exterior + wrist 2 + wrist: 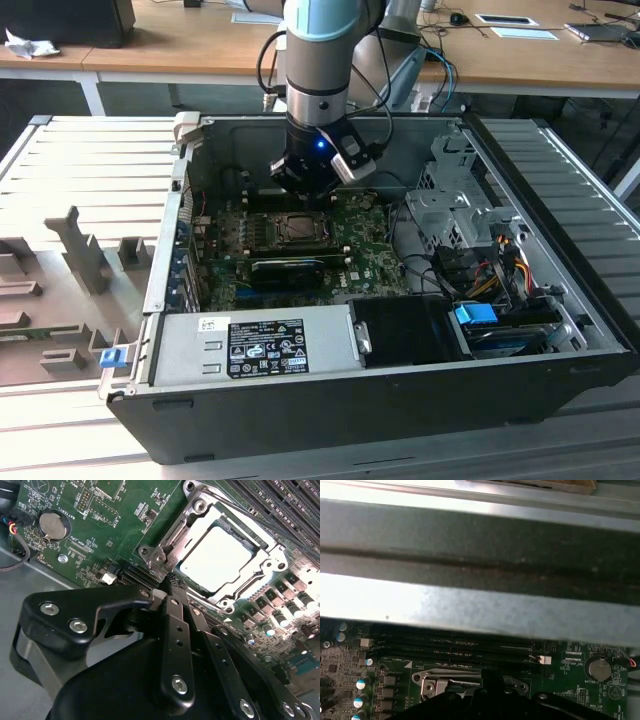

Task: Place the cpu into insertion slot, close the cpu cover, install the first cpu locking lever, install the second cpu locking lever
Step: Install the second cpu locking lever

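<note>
Wooden desks (180, 45) behind, open computer case (330, 420) below: claw (170, 580) clenched, empty, fingertips just beside the cpu cover (172, 540), which lies shut over the cpu (215, 560) in the insertion slot (296, 228).

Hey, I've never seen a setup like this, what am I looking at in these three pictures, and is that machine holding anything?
A robot arm reaches into an open computer case. The exterior view comes from a camera off the arm; both wrist views come from cameras riding on it. Its gripper has black fingers pressed together, holding nothing, tips at the edge of the insertion slot on the green circuit board. The cpu sits in the slot with the cpu cover lying flat around it.
</note>
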Robot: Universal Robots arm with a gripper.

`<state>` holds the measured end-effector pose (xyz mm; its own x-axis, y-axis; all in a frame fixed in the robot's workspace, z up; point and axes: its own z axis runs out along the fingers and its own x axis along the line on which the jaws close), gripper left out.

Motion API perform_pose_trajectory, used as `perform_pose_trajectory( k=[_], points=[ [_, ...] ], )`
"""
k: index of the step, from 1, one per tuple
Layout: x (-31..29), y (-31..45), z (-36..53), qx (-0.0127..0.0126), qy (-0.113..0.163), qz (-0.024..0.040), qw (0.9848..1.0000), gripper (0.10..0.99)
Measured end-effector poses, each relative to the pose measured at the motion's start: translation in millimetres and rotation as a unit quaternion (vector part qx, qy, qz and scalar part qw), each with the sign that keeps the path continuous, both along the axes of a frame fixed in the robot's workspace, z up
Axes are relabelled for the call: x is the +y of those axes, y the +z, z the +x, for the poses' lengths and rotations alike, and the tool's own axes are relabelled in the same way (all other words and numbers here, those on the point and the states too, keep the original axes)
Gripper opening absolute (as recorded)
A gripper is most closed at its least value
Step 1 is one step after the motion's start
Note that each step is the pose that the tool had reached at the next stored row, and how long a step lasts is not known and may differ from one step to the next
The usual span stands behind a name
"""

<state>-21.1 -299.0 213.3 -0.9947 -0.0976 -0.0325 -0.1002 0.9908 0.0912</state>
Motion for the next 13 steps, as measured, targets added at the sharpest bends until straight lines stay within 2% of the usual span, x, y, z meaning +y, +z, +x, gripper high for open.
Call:
perform_pose_trajectory(
  k=[9,10,13],
  points=[
    [-6.5,0.0,0.0,0.0,0.0,0.0,1.0,0.106],
    [-6.7,2.2,-0.1,0.0,0.0,-0.0001,1.0,0.106],
    [-6.6,15.8,-0.3,0.0,0.0,0.0,1.0,0.106]
  ],
)
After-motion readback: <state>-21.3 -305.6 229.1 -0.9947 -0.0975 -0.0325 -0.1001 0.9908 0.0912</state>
